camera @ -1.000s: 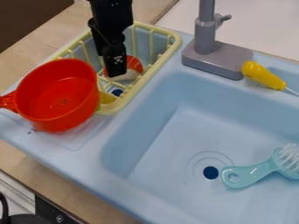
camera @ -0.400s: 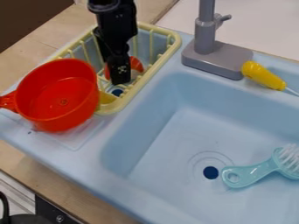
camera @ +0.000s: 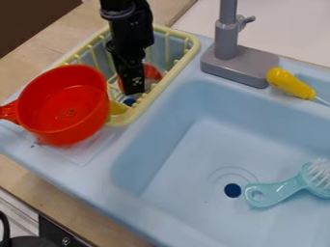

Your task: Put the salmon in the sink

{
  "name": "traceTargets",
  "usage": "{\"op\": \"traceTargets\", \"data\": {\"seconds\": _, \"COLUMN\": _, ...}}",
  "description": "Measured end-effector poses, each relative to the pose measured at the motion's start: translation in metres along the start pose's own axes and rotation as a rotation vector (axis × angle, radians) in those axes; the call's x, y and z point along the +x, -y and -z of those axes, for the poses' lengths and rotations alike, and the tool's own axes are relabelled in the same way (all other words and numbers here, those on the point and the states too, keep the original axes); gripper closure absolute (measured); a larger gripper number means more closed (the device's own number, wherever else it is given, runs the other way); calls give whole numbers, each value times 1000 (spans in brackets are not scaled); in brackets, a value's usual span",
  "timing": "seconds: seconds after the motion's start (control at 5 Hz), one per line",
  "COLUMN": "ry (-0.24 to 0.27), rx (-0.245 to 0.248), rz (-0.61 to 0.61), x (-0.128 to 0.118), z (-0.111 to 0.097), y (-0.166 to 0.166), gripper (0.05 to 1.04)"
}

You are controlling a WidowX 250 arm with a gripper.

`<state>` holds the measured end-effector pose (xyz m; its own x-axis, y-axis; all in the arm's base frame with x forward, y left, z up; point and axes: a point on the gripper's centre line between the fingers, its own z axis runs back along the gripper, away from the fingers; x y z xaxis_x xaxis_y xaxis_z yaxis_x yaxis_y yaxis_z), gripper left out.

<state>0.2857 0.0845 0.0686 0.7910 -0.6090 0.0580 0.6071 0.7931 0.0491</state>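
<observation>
The black gripper (camera: 133,89) points down into the yellow dish rack at the upper left, in front of the salmon. Red-orange with a pale part, the salmon (camera: 152,72) lies in the rack and is partly hidden behind the gripper. Whether the two touch, I cannot tell. To the right and below is the light blue sink (camera: 193,164), with a dark drain in its floor.
A red pot (camera: 67,106) stands against the left side of the yellow rack (camera: 174,72). The grey faucet (camera: 240,62) rises behind the sink, beside a yellow-handled tool (camera: 290,83). A teal brush (camera: 277,192) lies in the sink.
The gripper has moved down and slightly to the right within the rack. More of its dark wrist now shows above, and the pot, brush and yellow-handled tool have stayed put.
</observation>
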Motion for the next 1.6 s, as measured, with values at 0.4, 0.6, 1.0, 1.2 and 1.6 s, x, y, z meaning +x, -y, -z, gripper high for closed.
{"op": "traceTargets", "data": {"seconds": 0.4, "ry": -2, "rx": -25, "rz": -27, "x": 0, "z": -1, "y": 3, "gripper": 530}}
{"op": "traceTargets", "data": {"seconds": 0.6, "ry": -3, "rx": -28, "rz": -63, "x": 0, "z": -23, "y": 5, "gripper": 530}}
{"op": "traceTargets", "data": {"seconds": 1.0, "ry": -55, "rx": -31, "rz": -69, "x": -5, "z": -70, "y": 26, "gripper": 530}}
{"op": "traceTargets", "data": {"seconds": 1.2, "ry": -64, "rx": -18, "rz": -78, "x": -10, "z": -88, "y": 36, "gripper": 530}}
{"op": "traceTargets", "data": {"seconds": 1.6, "ry": 18, "rx": 12, "rz": 13, "x": 3, "z": -98, "y": 67, "gripper": 530}}
